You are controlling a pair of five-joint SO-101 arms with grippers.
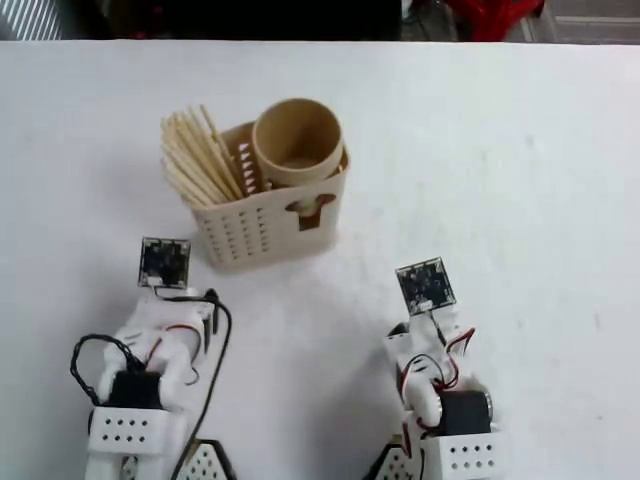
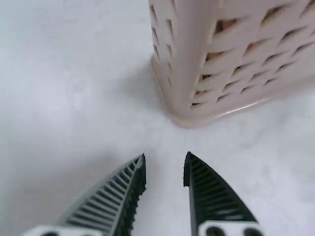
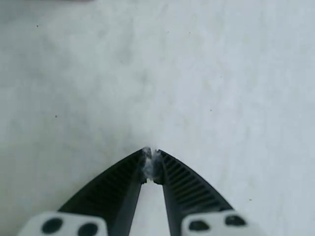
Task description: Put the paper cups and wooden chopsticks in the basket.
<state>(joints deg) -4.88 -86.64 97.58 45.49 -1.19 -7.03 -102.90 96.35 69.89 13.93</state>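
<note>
High view has the chopsticks (image 1: 195, 160) and paper cup (image 1: 297, 140) standing in the basket (image 1: 262, 225), so the task looks done. Near the basket, the left claw (image 2: 165, 156) sits slightly apart and empty; the right claw (image 3: 152, 152) is together. Next move: likely just parking.

A robotics lab: white table (image 1: 520, 150) bearing arms (image 1: 150, 345) with exposed circuit boards (image 1: 165, 261).

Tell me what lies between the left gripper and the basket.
Only bare table. In the left wrist view, nothing sits between the open left gripper and the bottom corner of the basket.
</note>
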